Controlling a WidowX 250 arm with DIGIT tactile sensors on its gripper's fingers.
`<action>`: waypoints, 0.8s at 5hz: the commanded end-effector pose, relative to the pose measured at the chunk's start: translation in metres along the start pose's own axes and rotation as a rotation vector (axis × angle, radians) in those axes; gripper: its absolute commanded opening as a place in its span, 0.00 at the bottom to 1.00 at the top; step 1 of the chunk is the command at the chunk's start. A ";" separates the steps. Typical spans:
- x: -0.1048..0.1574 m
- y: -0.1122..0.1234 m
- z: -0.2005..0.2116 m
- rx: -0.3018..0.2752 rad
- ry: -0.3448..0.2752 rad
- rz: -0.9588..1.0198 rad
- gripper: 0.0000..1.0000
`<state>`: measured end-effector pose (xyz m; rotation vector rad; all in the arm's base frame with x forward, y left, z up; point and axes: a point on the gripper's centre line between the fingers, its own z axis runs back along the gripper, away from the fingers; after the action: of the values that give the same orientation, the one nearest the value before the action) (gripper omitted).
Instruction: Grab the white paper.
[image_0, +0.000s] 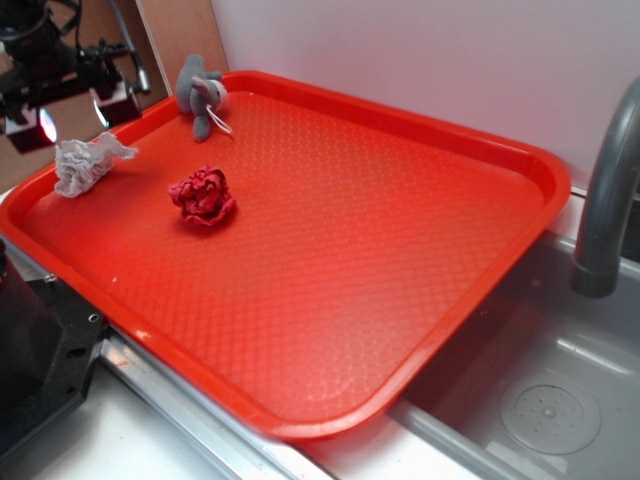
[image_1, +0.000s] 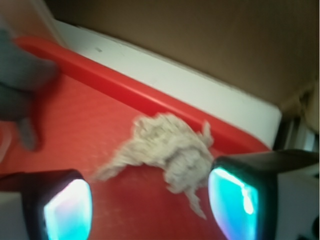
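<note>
Approach step: the claw (image_1: 150, 197) is hovering wide open and empty above the paper (image_1: 167, 152); the next move calls for descending, then closing.

No text, label, brand, number or sign can be read in either view.

White paper (image_0: 88, 163), red wad (image_0: 203, 196), grey plush toy (image_0: 201, 96), red textured tray (image_0: 420, 130).
</note>
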<state>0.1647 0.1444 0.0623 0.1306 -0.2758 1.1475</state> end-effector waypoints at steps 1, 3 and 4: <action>0.015 0.025 -0.026 0.051 0.079 0.042 1.00; 0.024 0.015 -0.049 0.077 0.139 -0.056 0.87; 0.022 0.010 -0.042 0.061 0.153 -0.107 0.00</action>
<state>0.1828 0.1676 0.0159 0.0967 -0.0658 1.0719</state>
